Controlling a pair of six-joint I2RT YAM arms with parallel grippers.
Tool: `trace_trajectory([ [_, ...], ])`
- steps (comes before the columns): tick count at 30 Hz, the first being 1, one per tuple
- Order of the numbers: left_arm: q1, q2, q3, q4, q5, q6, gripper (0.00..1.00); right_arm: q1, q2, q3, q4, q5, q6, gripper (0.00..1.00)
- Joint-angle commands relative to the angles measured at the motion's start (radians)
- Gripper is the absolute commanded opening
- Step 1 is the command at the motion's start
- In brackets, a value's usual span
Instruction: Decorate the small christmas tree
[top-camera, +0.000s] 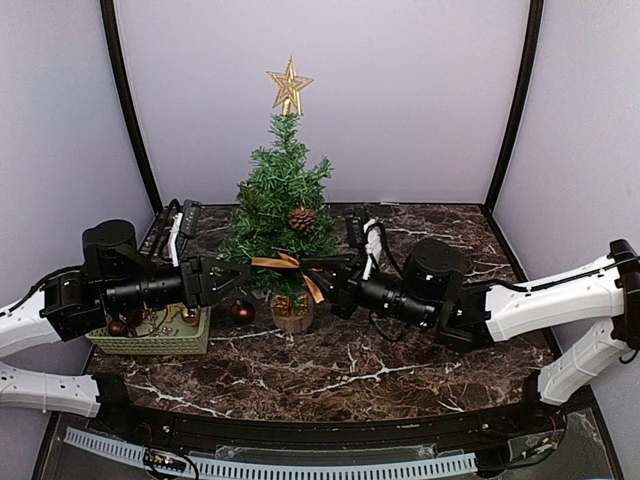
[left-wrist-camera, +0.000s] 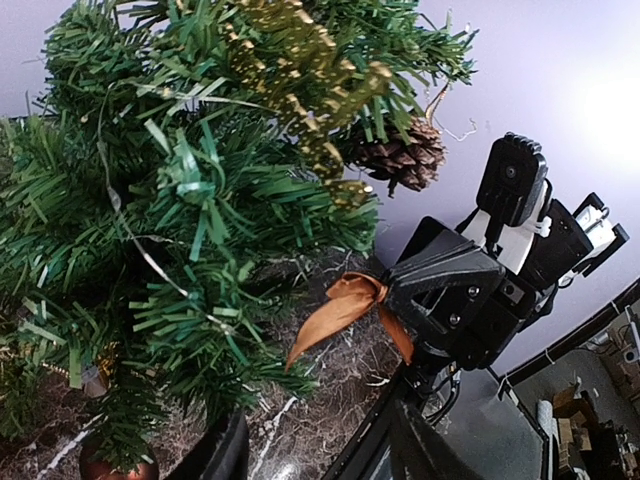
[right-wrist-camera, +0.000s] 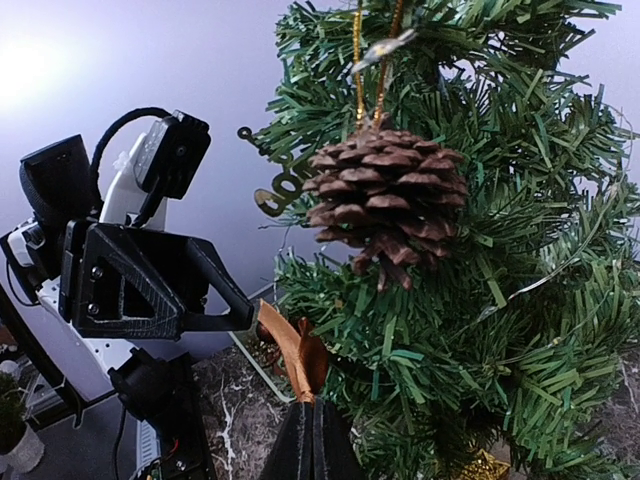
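The small christmas tree (top-camera: 280, 200) stands at the table's middle on a wooden stump base (top-camera: 292, 320). It carries a gold star (top-camera: 289, 86) and a pinecone (top-camera: 301, 219). An orange ribbon bow (top-camera: 285, 264) is held in front of its lower branches. My right gripper (top-camera: 320, 272) is shut on the bow's knot; in the right wrist view its closed fingertips (right-wrist-camera: 315, 430) pinch the ribbon (right-wrist-camera: 295, 345) below the pinecone (right-wrist-camera: 385, 195). My left gripper (top-camera: 236, 278) is half open just left of the bow. In the left wrist view its fingers (left-wrist-camera: 215, 455) are half open below the ribbon (left-wrist-camera: 340, 310).
A pale green basket (top-camera: 150, 343) with ornaments sits at the left under my left arm. A dark red bauble (top-camera: 242, 312) lies beside the stump. A gold gift ornament (top-camera: 283, 303) sits at the tree's foot.
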Motion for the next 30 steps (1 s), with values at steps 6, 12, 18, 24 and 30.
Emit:
trace_trajectory([
  [6, 0.056, -0.035, -0.015, 0.031, 0.032, -0.023, 0.48, 0.012, -0.001, 0.075, 0.058, 0.002, -0.001, 0.00],
  [12, 0.099, -0.004, 0.072, -0.023, 0.091, 0.017, 0.48, 0.012, -0.094, 0.177, -0.232, -0.074, -0.057, 0.00],
  [18, 0.114, 0.054, 0.201, -0.070, 0.164, 0.097, 0.48, -0.020, -0.139, 0.328, -0.541, -0.180, -0.139, 0.00],
  [24, 0.117, 0.087, 0.260, -0.079, 0.195, 0.124, 0.48, -0.100, -0.130, 0.427, -0.660, -0.337, -0.189, 0.00],
  [30, 0.121, 0.086, 0.273, -0.069, 0.197, 0.127, 0.48, -0.202, -0.085, 0.510, -0.713, -0.485, -0.225, 0.00],
])
